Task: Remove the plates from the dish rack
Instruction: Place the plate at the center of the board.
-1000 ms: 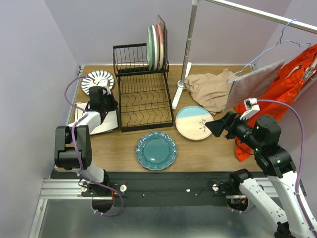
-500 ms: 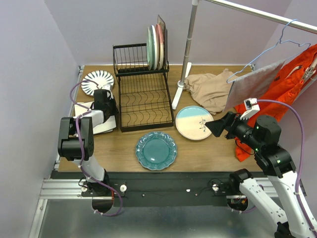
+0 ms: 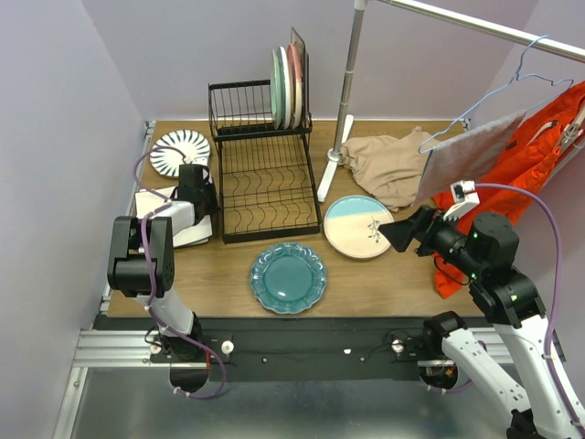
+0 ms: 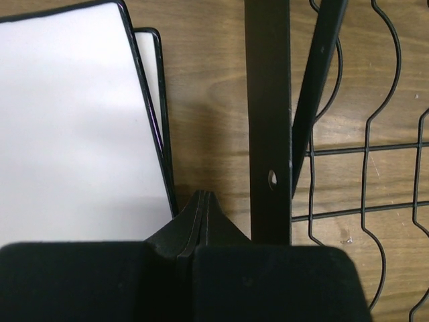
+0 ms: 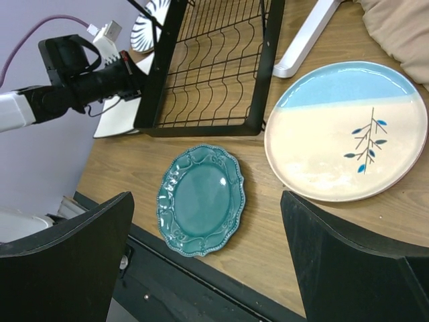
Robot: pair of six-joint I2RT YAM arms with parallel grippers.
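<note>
**Much of the crockery sits out of view**

The left wrist camera crops the square white plate (image 4: 74,121) at its top and left edges. A second black rim beside it may be another plate, but that cannot be told. From above, the left arm (image 3: 137,261) covers most of it. The racked plates (image 3: 288,82) stand edge-on in the dish rack (image 3: 271,238), faces unreadable, number uncertain. In the right wrist view the striped plate (image 5: 151,23) is a sliver behind the wires.
</note>
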